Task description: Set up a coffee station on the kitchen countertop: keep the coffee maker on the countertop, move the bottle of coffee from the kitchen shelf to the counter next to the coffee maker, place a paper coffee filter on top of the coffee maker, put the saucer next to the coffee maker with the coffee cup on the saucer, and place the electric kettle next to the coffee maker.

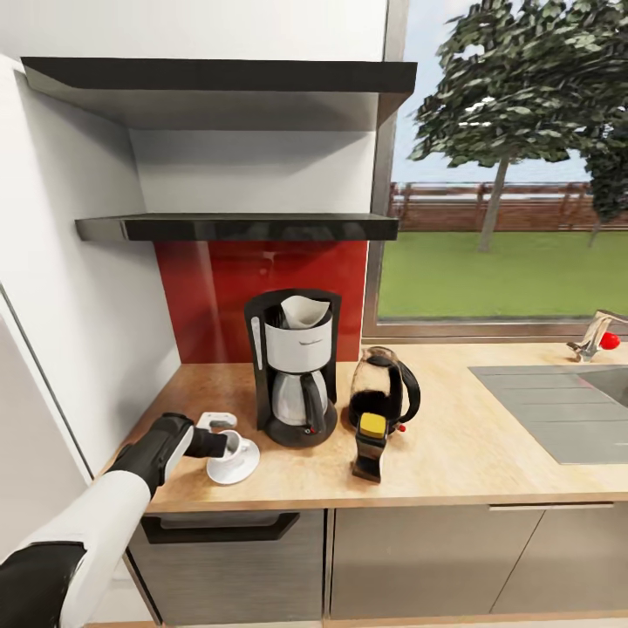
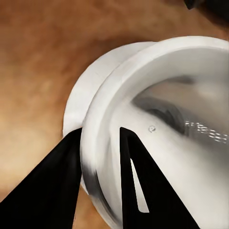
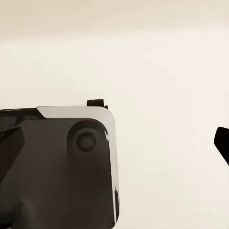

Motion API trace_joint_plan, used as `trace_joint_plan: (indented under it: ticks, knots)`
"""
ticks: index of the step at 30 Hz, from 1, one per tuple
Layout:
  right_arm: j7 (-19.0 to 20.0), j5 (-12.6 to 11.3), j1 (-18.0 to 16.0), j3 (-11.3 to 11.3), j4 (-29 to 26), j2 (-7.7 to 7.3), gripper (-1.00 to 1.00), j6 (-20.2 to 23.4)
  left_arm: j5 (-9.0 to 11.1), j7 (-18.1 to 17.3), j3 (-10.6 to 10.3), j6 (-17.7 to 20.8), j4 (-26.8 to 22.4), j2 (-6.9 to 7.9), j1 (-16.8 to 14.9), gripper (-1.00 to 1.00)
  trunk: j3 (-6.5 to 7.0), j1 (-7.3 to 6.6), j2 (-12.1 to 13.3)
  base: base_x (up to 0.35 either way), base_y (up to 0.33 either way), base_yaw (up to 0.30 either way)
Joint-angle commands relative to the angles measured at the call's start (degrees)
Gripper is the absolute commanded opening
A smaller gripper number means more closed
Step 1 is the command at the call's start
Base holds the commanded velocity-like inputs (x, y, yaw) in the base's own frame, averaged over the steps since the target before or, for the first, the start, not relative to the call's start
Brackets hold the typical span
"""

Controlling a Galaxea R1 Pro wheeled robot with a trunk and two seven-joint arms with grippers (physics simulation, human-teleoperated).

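The left gripper (image 2: 100, 162) pinches the rim of the glossy white ceramic coffee cup (image 2: 162, 129), which sits on its round white saucer (image 1: 234, 471) on the wood-grain countertop (image 1: 453, 453). They sit just beside the black-and-silver coffee maker (image 1: 294, 366) topped with a white paper filter (image 1: 305, 310).

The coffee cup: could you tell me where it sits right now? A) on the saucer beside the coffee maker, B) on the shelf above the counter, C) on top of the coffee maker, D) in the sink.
A: the coffee cup stands on the white saucer on the countertop, just left of the coffee maker, with the left hand pinching its rim between its fingers.
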Motion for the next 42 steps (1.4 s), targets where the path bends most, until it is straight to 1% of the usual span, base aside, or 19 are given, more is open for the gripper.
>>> trace_joint_plan:
  ticks: [1, 3, 4, 17, 23, 28, 31, 35, 38, 42]
  knots:
    - [0.1, -0.6, 0.0, 0.5, 0.0, -0.01, 1.00, -0.2, -0.4, -0.4, -0.1, 0.1, -0.1, 0.14, 0.0, -1.00, -0.03, 0.02, 0.0, 0.000, 0.000, 0.000]
    - [0.1, -0.6, 0.0, 0.5, 0.0, -0.01, 1.00, -0.2, -0.4, -0.4, -0.1, 0.1, -0.1, 0.25, -0.1, -1.00, -0.03, 0.02, 0.0, 0.000, 0.000, 0.000]
    - [0.1, -0.6, 0.0, 0.5, 0.0, -0.01, 1.00, -0.2, -0.4, -0.4, -0.1, 0.1, -0.1, 0.32, -0.1, 1.00, -0.03, 0.02, 0.0, 0.000, 0.000, 0.000]
    - [0.1, -0.6, 0.0, 0.5, 0.0, -0.01, 1.00, -0.2, -0.5, -0.4, -0.1, 0.1, -0.1, 0.46, -0.1, 1.00, -0.03, 0.02, 0.0, 0.000, 0.000, 0.000]
    - [0.1, -0.6, 0.0, 0.5, 0.0, -0.01, 1.00, -0.2, -0.2, -0.4, 0.2, 0.1, -0.4, 0.59, -0.5, 1.00, -0.03, 0.02, 0.0, 0.000, 0.000, 0.000]
    - [0.1, -0.6, 0.0, 0.5, 0.0, -0.01, 1.00, -0.2, -0.1, -0.3, 0.3, 0.8, -5.0, 0.55, -2.3, 1.00, -0.03, 0.02, 0.0, 0.000, 0.000, 0.000]
    - [0.1, -0.6, 0.0, 0.5, 0.0, -0.01, 1.00, -0.2, -0.1, -0.3, 0.4, 4.8, -8.0, 0.60, -3.9, 1.00, -0.03, 0.02, 0.0, 0.000, 0.000, 0.000]
    - [0.1, -0.6, 0.0, 0.5, 0.0, -0.01, 1.00, -0.2, -0.1, -0.3, 0.5, 7.9, -11.2, 0.62, -4.7, 1.00, -0.03, 0.02, 0.0, 0.000, 0.000, 0.000]
    - [0.1, -0.6, 0.0, 0.5, 0.0, -0.01, 1.00, -0.2, -0.1, -0.3, 0.5, 8.5, -12.9, 0.64, -4.6, 1.00, -0.03, 0.02, 0.0, 0.000, 0.000, 0.000]
    - [0.1, -0.6, 0.0, 0.3, 0.0, -0.01, 1.00, -0.2, -0.2, -0.3, 0.6, 8.6, -13.9, 0.70, -4.4, 1.00, -0.03, 0.02, 0.0, 0.000, 0.000, 0.000]
